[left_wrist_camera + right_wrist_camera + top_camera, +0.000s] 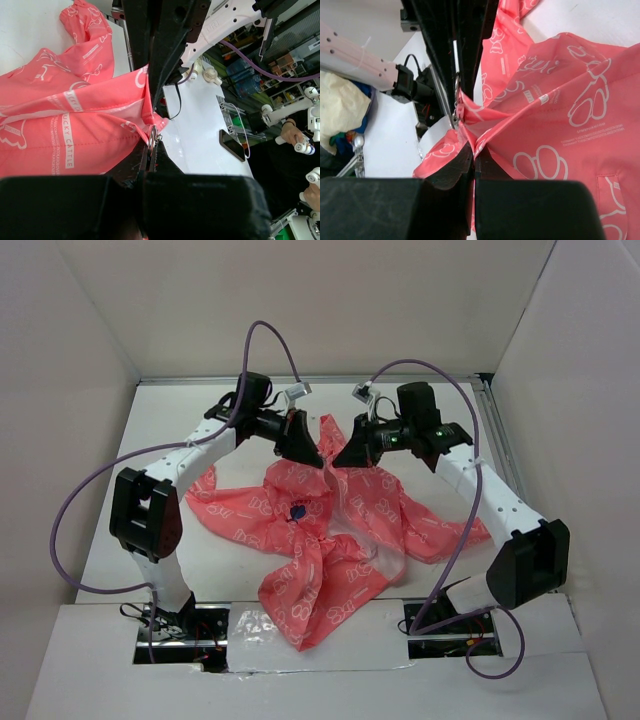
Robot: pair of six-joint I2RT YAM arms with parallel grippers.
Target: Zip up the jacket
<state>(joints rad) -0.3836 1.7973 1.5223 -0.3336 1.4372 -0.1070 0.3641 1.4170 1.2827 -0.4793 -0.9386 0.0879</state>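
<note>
The coral-pink jacket (330, 560) with white outline print lies crumpled mid-table, its dark blue chest mark (297, 511) showing. Its far edge is raised between both grippers. My left gripper (312, 457) is shut on the metal zipper pull (152, 138), as the left wrist view (152, 150) shows. My right gripper (343, 457) faces it, almost touching, and is shut on the jacket's front edge just beside the zipper in the right wrist view (474, 151). The pull also shows there (456, 102), under the left fingers (442, 45). The zipper's teeth are hidden in folds.
White walls (80, 360) enclose the table on three sides. Purple cables (262, 335) loop above both arms. The arm bases sit in cut-outs at the near edge (180, 625). One sleeve (440, 530) spreads right, another (215, 502) spreads left.
</note>
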